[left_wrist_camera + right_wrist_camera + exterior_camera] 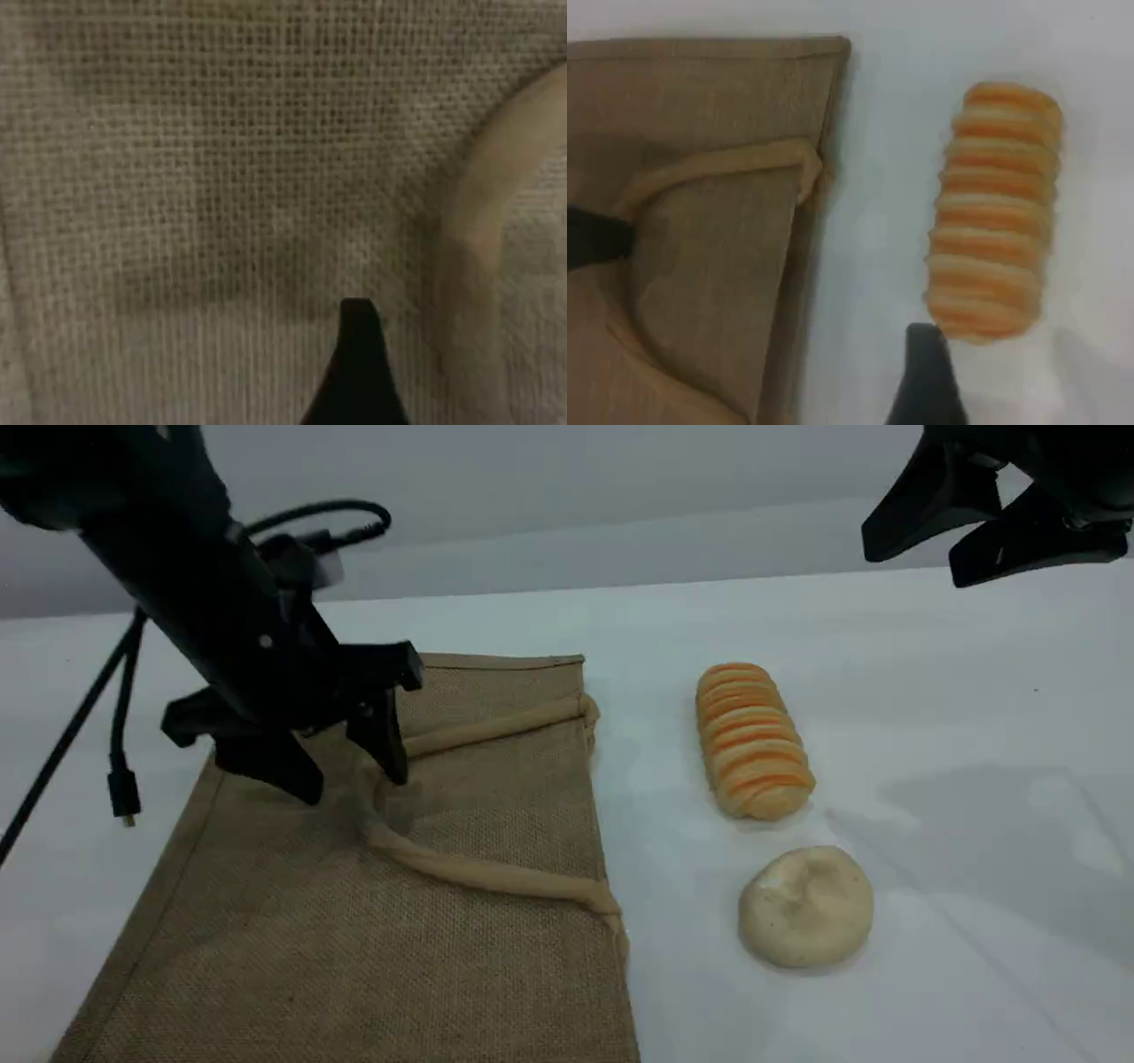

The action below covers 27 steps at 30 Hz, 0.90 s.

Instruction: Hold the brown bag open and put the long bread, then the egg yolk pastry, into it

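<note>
Scene view: left claw, right claw agape; coarse-woven brown bag flat, long bread ridged.

The bag is coarse woven cloth, rough and matt; its handle is smoother cloth. The bread looks ridged, faintly glossy; the pastry matt, creased. The table is smooth, slightly shiny.

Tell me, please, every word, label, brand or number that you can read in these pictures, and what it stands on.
None: no text shows in any view. The brown bag, the long bread, the egg yolk pastry and the table are all plain.
</note>
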Each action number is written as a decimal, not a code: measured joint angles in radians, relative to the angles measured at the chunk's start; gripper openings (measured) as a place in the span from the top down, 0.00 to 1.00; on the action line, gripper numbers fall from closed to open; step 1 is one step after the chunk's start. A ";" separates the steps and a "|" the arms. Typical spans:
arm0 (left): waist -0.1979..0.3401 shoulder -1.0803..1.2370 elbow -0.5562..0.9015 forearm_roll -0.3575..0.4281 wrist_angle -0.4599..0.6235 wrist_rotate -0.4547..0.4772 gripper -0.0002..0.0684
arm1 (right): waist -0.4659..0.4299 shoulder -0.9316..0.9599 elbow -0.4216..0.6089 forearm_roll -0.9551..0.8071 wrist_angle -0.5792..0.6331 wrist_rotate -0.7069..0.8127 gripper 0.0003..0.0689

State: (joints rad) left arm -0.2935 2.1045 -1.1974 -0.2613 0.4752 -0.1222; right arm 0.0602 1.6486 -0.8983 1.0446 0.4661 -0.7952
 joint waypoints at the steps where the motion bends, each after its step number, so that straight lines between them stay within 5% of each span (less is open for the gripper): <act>1: 0.000 0.012 -0.007 0.000 0.002 -0.006 0.27 | 0.000 0.000 0.000 0.000 0.000 -0.001 0.33; 11: -0.017 0.073 -0.026 0.000 0.009 -0.039 0.42 | 0.000 0.000 0.000 0.000 0.000 -0.001 0.33; 19: -0.019 0.073 -0.025 -0.001 0.000 -0.046 0.88 | 0.000 -0.001 0.000 0.000 -0.003 -0.001 0.33; 27: -0.018 -0.047 -0.121 0.048 0.180 0.084 0.88 | 0.000 0.008 0.001 0.000 -0.030 -0.002 0.33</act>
State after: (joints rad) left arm -0.3118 2.0579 -1.3181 -0.2136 0.6550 -0.0382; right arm 0.0602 1.6562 -0.8973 1.0446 0.4360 -0.7971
